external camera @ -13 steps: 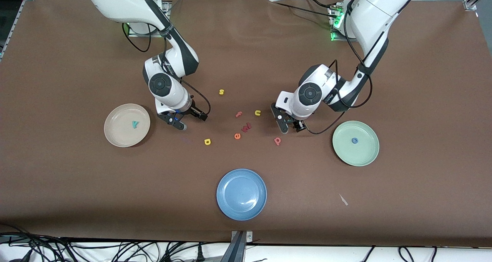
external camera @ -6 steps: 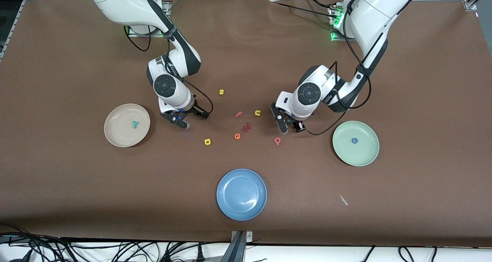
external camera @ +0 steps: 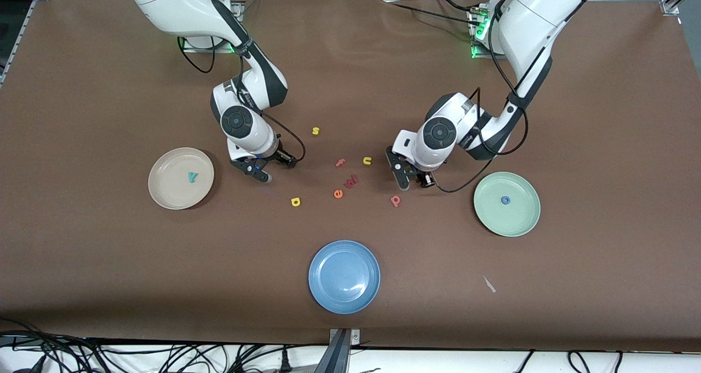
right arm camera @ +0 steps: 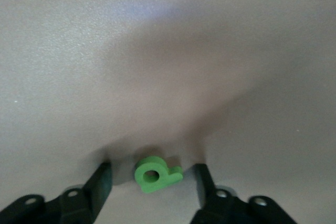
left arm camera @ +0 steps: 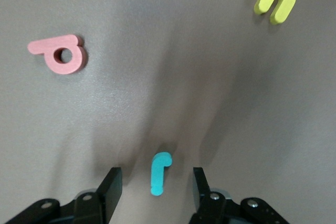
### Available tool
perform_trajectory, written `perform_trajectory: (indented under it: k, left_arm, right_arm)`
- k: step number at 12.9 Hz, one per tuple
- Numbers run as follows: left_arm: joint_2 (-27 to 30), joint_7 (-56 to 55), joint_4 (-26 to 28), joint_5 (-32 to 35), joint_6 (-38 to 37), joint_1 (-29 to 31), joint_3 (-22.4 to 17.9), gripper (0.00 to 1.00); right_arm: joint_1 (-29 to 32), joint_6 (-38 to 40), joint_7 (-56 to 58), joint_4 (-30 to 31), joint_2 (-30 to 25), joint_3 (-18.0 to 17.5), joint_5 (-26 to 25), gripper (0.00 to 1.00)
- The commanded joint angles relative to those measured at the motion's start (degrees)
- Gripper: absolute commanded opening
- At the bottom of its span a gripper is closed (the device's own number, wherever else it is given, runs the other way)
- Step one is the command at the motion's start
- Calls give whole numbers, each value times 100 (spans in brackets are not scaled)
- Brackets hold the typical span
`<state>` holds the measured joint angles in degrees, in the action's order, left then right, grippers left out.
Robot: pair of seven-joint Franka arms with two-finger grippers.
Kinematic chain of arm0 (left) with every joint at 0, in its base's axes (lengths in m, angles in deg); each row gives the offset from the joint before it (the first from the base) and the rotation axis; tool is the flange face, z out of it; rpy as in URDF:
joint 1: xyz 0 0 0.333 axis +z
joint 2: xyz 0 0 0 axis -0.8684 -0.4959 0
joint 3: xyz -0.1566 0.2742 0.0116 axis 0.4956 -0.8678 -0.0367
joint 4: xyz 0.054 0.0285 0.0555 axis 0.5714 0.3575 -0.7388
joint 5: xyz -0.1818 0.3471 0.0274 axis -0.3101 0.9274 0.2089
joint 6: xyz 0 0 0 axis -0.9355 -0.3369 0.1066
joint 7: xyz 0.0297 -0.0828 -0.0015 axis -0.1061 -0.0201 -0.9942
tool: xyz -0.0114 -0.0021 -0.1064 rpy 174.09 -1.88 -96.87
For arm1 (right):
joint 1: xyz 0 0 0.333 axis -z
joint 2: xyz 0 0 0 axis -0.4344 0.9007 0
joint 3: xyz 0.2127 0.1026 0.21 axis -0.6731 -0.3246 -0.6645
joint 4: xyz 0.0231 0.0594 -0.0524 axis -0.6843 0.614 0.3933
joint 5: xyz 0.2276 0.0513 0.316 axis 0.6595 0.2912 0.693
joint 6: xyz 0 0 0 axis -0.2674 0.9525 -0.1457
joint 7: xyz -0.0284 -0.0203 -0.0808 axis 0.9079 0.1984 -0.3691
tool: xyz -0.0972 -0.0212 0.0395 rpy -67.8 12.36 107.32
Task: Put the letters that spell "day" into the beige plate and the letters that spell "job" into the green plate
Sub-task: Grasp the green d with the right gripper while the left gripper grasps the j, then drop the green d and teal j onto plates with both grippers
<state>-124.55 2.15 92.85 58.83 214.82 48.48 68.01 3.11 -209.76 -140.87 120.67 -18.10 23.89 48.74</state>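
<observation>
The left gripper hung low over the brown counter with its fingers apart on either side of the small teal hooked foam j, not touching it, while the salmon-pink foam b lay on the counter nearby and the blue foam ring o sat in the round pale green plate. The right gripper likewise straddled the small green foam d with parted fingers, near the round cream-beige plate that held the teal foam y. The yellow rounded foam a lay on the counter between the two grippers, nearer the front camera.
</observation>
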Motion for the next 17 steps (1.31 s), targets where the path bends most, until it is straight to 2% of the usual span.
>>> perform_trajectory:
  k: [1,2,5,9,11,13,16,17]
  left_arm:
    - [-44,58,-39,278,35,-8,-13,14]
    - [-35,32,-39,278,26,1,-13,0]
    - [105,31,-65,278,-61,71,-4,0]
    - [544,58,-424,190,-1192,168,-13,0]
    - [746,84,-618,163,-1904,431,-4,0]
    - [878,232,-707,164,-2293,825,-4,0]
    - [810,1189,-698,164,-2268,1590,-13,0]
    - [704,1348,-698,172,-2242,1662,-13,0]
  right_arm:
    - [-66,-49,-29,177,-134,30,29,60]
    - [-57,-49,-29,211,-151,30,29,58]
    - [-66,-41,6,317,-239,30,29,50]
    - [-66,-49,6,326,-239,30,20,42]
    - [-57,-58,6,317,-239,30,20,36]
    - [-57,-58,6,300,-231,30,20,32]
    - [-57,-58,6,273,-222,30,20,28]
    - [-57,-58,6,265,-222,30,20,26]
